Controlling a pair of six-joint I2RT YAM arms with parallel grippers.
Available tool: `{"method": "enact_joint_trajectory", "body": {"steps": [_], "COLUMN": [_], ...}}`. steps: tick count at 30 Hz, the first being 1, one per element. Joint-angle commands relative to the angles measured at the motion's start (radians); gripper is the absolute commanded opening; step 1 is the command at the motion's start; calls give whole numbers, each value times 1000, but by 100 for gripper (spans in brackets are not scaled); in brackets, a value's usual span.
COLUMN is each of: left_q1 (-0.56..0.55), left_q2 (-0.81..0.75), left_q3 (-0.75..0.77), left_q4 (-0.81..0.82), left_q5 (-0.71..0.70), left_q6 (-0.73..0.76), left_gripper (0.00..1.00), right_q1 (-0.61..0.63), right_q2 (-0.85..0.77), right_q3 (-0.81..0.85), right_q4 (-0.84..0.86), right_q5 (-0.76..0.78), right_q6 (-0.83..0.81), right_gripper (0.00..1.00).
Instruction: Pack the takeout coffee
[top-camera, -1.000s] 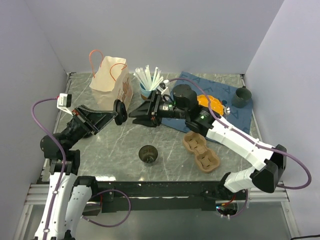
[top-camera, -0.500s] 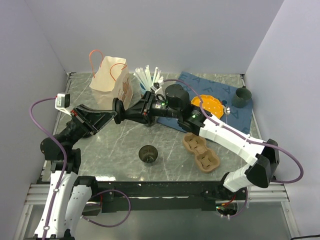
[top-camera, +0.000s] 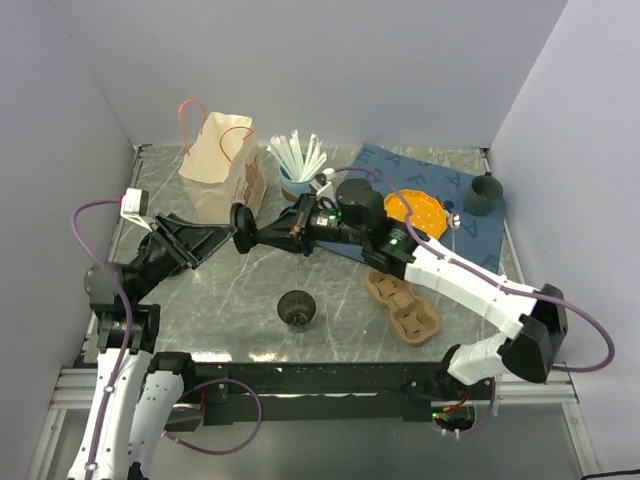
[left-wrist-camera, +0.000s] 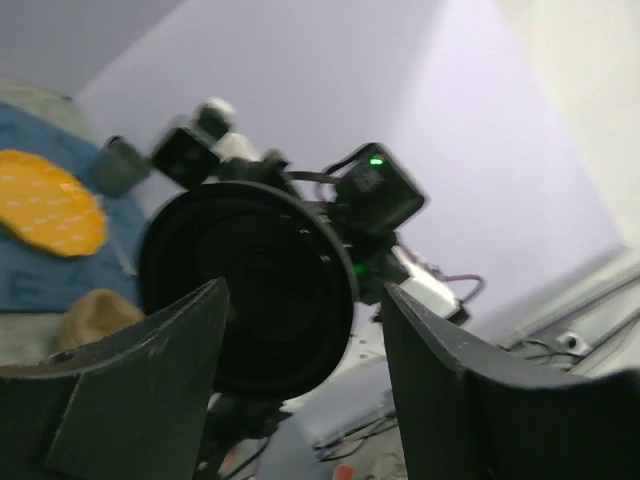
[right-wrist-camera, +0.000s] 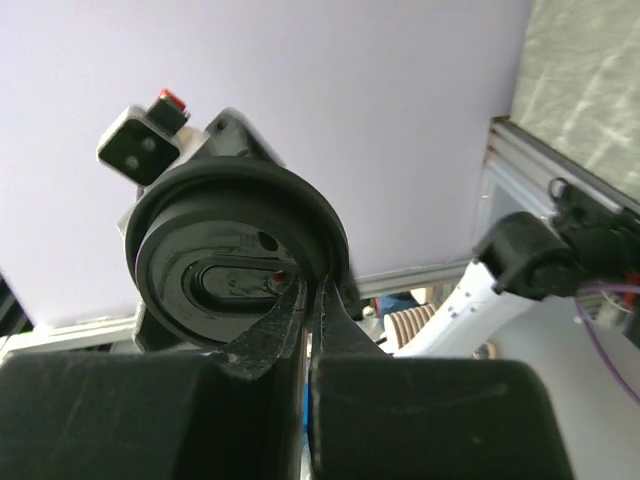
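A black plastic lid hangs on edge above the table's left middle. My right gripper is shut on its rim; the right wrist view shows the lid's top with the rim pinched between the fingers of this gripper. My left gripper stands open at the lid's left side. In the left wrist view the lid's underside sits between the spread fingers of that gripper, apart from them. A lidless black cup stands on the table below. The takeout coffee is this cup.
A paper bag stands at the back left, next to a light-blue cup of straws. A cardboard cup carrier lies right of centre. An orange disc and a grey-green mug sit on a blue cloth.
My right gripper reached left and shut on the lid's rim. My left gripper, which held the lid before, has opened and let go of it.
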Motion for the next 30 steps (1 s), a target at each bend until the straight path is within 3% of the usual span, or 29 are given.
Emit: {"method": "enact_joint_trajectory", "body": {"steps": [1,4,5,6,10,12,14,16,18,27,30], "left_q1": [-1,-1,-1,-1,-1,-1,-1,-1,-5,-41,-51], "left_q2": [-11,4,12,19,49,20,9,15,4,27,41], "left_q3": [134,168,171,175,175,160,136,111,35,-123,-150], "left_q4": [-352,-543,-586,-664,-826,-863,-944,-1004,-966,-1016,-972], "left_q5": [-23,-40,-47,-45,-149,-230,-380,-432,-373,-390,-327], "left_q6": [231,365,400,423,521,531,514,505,500,531,531], "left_gripper": [74,80,93,95,99,97,97,97,97,99,93], "right_q1": [-45,-93,-100,-104,-93,-74,-58,-39,-9,74,106], "right_q2": [-111,-160,-176,-179,-134,-110,-96,-79,-47,108,168], "right_q3": [29,30,42,93,256,286,279,259,239,204,242], "right_q4": [-145,-318,-434,-507,-875,-1004,-1041,-1078,-1089,-1026,-1020], "right_q5": [75,92,110,138,372,425,482,506,539,529,543], "right_q6": [-143,-244,-286,-338,-666,-729,-792,-827,-846,-866,-880], "right_gripper": [0,0,0,0,0,0,0,0,0,0,0]}}
